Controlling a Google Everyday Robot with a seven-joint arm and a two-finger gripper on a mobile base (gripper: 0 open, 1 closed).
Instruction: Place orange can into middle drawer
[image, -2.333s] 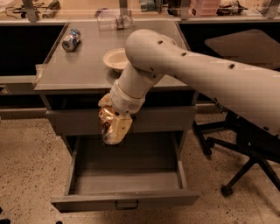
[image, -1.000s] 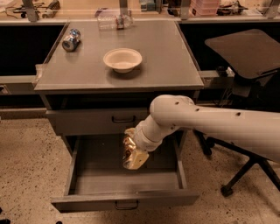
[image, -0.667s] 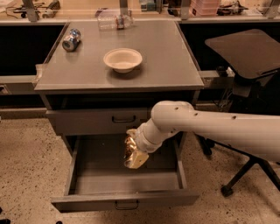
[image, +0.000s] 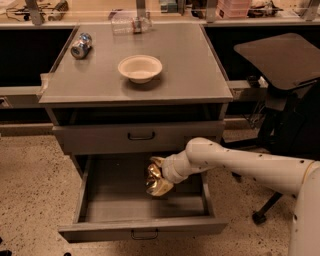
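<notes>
The middle drawer (image: 116, 200) of the grey cabinet stands pulled open, with its dark handle at the front. My gripper (image: 158, 181) reaches in from the right over the drawer's middle. It is shut on the orange can (image: 159, 185), a dented, shiny orange-gold can. The can hangs low inside the drawer, near the drawer floor. I cannot tell whether it touches the floor.
The drawer above (image: 100, 137) is closed. On the cabinet top (image: 190, 75) stand a cream bowl (image: 140, 67) and a blue-and-silver can (image: 80, 45) lying at the back left. A black office chair (image: 280, 65) stands to the right. The floor is speckled.
My arm has come down from in front of the upper drawer into the open drawer, carrying the can. Over the last second it sank only slightly lower.
</notes>
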